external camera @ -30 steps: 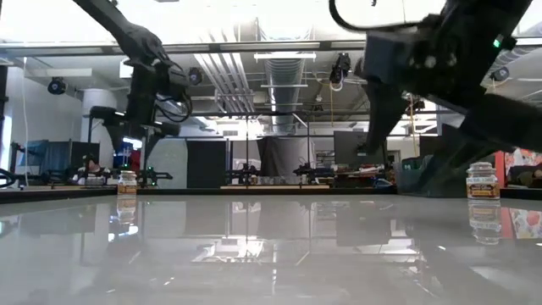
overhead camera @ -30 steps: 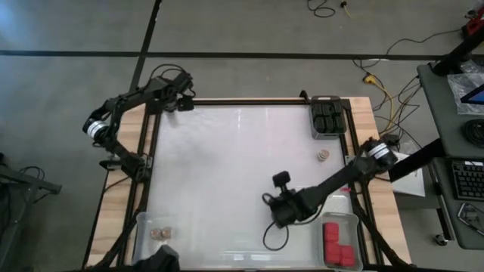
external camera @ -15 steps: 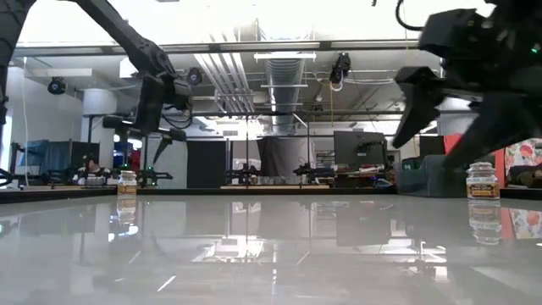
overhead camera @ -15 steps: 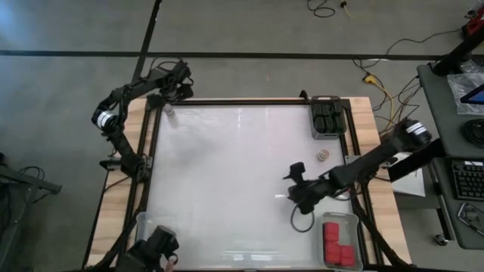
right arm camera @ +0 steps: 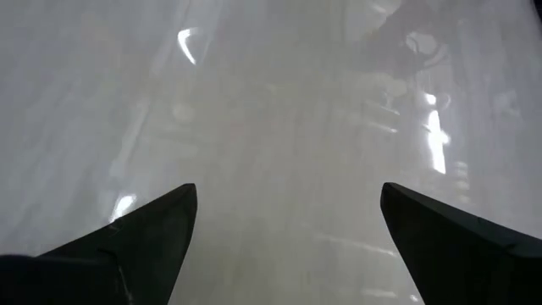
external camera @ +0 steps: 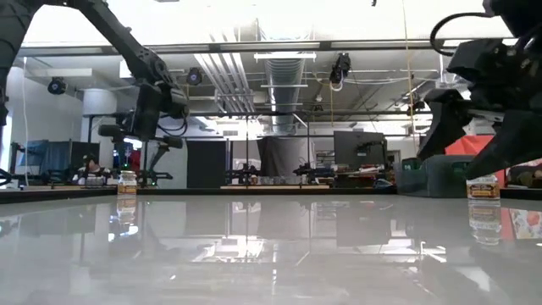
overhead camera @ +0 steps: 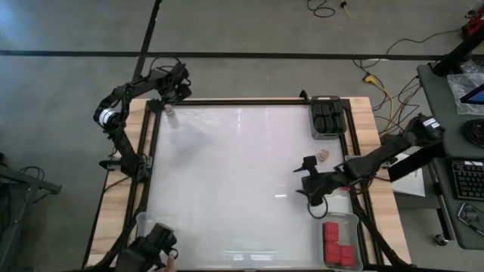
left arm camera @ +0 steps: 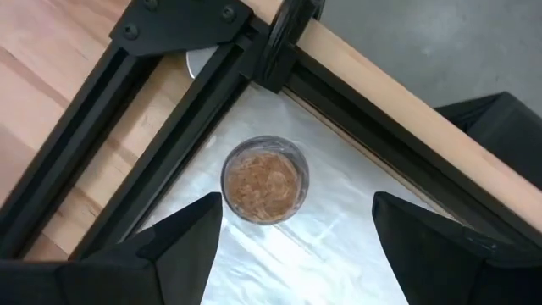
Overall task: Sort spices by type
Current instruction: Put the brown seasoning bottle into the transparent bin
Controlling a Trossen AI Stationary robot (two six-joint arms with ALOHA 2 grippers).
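Observation:
A round tan-lidded spice jar stands on its base in the table's far left corner. My left gripper hangs open above it, fingers on either side, touching nothing. A second round jar stands near the right edge and shows in the low view. My right gripper is open, just near and left of that jar, over bare table. Black jars sit in the far right bin, red blocky ones in the near right bin.
A clear bin sits at the near left corner, partly hidden by a dark object. Black frame rails and a wooden border hem in the corner jar. The table's white middle holds nothing.
My right gripper has swung from beside the red bin toward the table's right and far side, ending close to the round jar there. My left gripper has come down over the far left corner, and the jar there now shows in the high view.

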